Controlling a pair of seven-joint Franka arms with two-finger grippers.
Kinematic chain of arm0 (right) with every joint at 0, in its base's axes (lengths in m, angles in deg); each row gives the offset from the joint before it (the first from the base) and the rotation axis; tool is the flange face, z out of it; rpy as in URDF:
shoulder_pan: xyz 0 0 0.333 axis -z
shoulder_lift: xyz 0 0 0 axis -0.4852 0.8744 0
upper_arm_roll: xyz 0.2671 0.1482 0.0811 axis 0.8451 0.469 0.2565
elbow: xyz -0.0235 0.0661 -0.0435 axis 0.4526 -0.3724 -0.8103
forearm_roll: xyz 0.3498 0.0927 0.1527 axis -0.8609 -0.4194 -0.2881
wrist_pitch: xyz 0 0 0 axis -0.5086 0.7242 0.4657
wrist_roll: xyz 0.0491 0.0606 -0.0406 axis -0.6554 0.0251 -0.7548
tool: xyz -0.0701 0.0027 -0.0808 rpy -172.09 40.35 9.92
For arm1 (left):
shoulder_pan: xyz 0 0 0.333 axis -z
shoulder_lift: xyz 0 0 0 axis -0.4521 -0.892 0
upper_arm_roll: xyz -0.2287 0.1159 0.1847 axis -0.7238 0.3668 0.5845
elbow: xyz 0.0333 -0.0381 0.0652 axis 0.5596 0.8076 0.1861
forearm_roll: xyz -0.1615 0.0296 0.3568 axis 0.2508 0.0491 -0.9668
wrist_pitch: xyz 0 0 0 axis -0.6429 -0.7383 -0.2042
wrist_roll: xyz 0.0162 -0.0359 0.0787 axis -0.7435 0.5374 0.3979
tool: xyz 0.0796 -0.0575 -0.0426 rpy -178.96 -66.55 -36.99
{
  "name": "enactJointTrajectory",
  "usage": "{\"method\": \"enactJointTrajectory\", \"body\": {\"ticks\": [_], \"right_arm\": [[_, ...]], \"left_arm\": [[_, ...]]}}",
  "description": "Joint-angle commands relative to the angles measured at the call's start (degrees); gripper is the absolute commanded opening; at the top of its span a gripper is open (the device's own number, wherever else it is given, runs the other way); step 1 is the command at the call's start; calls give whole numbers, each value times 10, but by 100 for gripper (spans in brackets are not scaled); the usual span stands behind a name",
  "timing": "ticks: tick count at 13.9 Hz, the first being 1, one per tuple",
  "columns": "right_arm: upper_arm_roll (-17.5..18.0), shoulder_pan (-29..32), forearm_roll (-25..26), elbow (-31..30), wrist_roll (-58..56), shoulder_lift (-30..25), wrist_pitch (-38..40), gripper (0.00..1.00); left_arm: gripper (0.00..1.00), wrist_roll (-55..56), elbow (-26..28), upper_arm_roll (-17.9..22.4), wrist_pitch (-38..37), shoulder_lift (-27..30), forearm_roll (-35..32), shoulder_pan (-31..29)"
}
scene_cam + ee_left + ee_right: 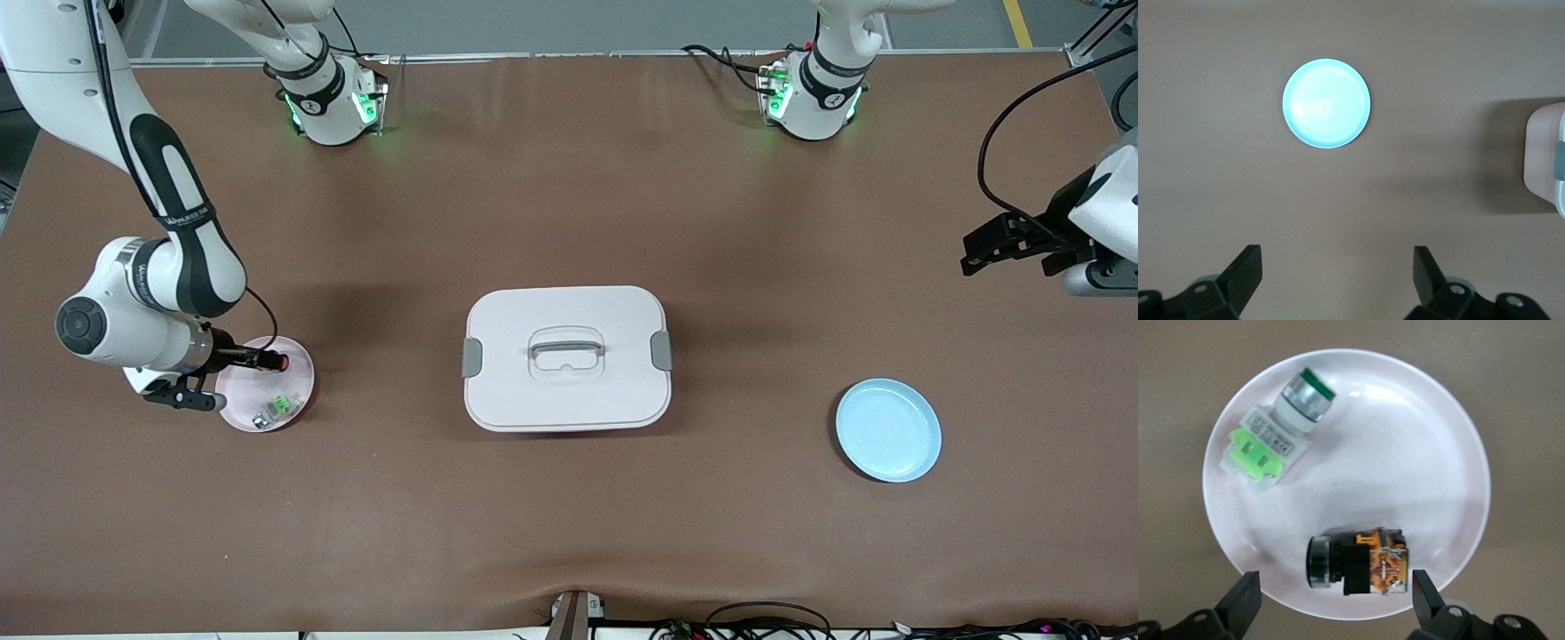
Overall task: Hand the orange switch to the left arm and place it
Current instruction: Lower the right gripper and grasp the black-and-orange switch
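The orange switch (279, 363) lies on its side on a pink plate (295, 380) at the right arm's end of the table. In the right wrist view the switch (1358, 563) shows a black body and orange back. My right gripper (240, 373) hangs low over that plate's edge, open (1335, 593), with a finger on each side of the switch and touching nothing. The white box (566, 396) stands mid-table. My left gripper (973, 253) waits open and empty (1336, 267) above bare table at the left arm's end.
A green-and-silver component (277, 407) lies on the pink plate too, nearer the front camera than the switch; it also shows in the right wrist view (1275, 433). A light blue plate (887, 429) sits toward the left arm's end and shows in the left wrist view (1327, 103), with the box's corner (1541, 153).
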Motion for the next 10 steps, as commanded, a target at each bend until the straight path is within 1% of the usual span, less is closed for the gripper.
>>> {"method": "enactJointTrajectory", "body": {"ticks": [1,6,10], "right_arm": [[4,16,-33,-4,-43,8,-6,100],[4,17,-31,-2,-74,17,-20,100],[4,18,-29,-1,-76,24,-28,100]], "left_arm": [[100,-2,-13,1,-12,-4,0,0],[100,-2,-13,1,-12,-4,0,-1],[100,-2,-13,1,-12,-4,-1,-1]]}}
